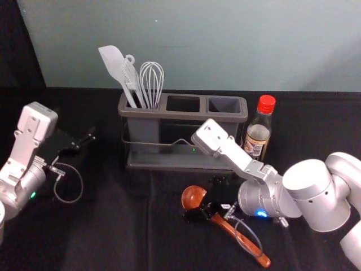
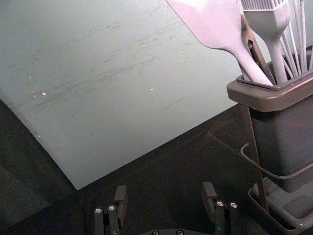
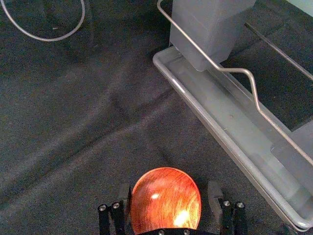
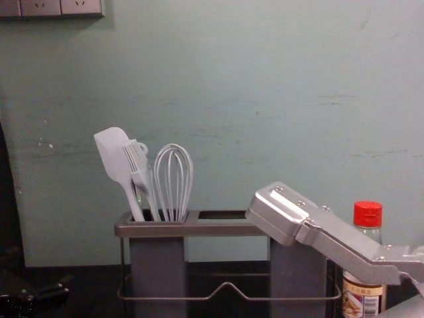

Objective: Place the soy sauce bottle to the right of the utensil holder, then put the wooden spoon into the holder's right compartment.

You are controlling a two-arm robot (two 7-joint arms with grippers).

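My right gripper [image 1: 206,203] is low over the wooden spoon [image 1: 193,196], close to its bowl; the handle slants toward the front right. In the right wrist view, the open right gripper [image 3: 169,200] has the spoon's round bowl [image 3: 166,196] between its spread fingers. The soy sauce bottle [image 1: 258,132], red-capped, stands upright just right of the grey utensil holder [image 1: 169,114]. The right compartment [image 1: 224,105] shows an open top. At the left, my left gripper [image 1: 82,142] stays parked, its fingers apart in the left wrist view, where the left gripper [image 2: 165,203] has nothing between them.
A grey spatula [image 1: 114,63], a brush [image 4: 138,165] and a whisk [image 1: 152,82] stand in the holder's left compartment. A wire rail [image 4: 226,285] runs along the holder's front. My right forearm reaches in front of the bottle. A wall stands behind.
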